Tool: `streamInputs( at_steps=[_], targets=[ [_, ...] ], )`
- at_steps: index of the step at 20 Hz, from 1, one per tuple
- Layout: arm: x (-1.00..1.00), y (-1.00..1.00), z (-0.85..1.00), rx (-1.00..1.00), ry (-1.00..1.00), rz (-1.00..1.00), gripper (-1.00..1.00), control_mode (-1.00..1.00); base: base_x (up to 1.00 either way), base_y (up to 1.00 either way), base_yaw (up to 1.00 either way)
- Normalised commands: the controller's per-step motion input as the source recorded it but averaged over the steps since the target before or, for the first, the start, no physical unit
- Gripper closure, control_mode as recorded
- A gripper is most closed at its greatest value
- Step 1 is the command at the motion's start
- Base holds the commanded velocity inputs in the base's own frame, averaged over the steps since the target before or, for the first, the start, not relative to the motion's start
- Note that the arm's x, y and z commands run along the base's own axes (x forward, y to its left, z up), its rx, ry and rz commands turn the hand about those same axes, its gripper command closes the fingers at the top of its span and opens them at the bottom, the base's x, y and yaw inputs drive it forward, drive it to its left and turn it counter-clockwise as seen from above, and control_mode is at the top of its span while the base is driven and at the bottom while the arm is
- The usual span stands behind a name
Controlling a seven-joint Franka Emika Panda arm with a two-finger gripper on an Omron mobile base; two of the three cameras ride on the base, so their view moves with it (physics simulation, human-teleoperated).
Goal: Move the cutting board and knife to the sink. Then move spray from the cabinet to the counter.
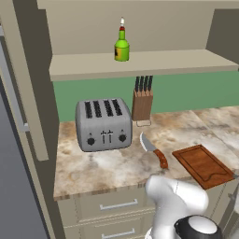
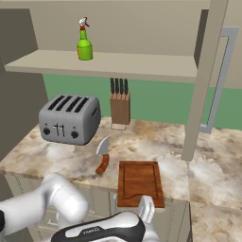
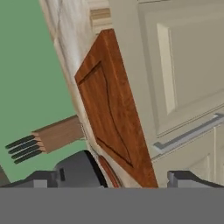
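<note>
1. The board [image 2: 140, 182] lies flat at the front edge of the marbled tabletop [image 1: 112, 165], one end reaching just past that edge.
2. The knife [image 1: 154, 150] lies on the tabletop just beside the board, on the toaster's side, apart from it, blade toward the wall.
3. The spray [image 1: 122, 45] stands upright on the cabinet [image 2: 206, 80] shelf [image 1: 140, 63], above the toaster, left of the knife block [image 2: 120, 105].
4. The toaster [image 1: 103, 123] sits near the block, against the green wall [image 1: 196, 91].
5. Beige drawers [image 1: 116, 205] with grey handles run below the tabletop.
6. The claw [image 3: 131, 180] is low in front of the tabletop edge, near the board, its jaws wide apart and holding nothing.
</note>
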Motion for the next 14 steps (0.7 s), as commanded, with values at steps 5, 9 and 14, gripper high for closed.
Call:
streamInputs(
  at_steps=[5, 9, 14],
  targets=[
    [0.20, -0.21, -0.25, 0.03, -0.08, 0.00, -1.00, -1.00, 0.00, 0.00, 0.00],
    [0.25, -0.15, -0.24, 0.02, -0.06, 0.00, -1.00, -1.00, 0.00, 0.00, 0.00],
    [0.06, -0.18, -0.18, 0.01, -0.09, 0.00, -1.00, -1.00, 0.00, 0.00, 0.00]
  ],
)
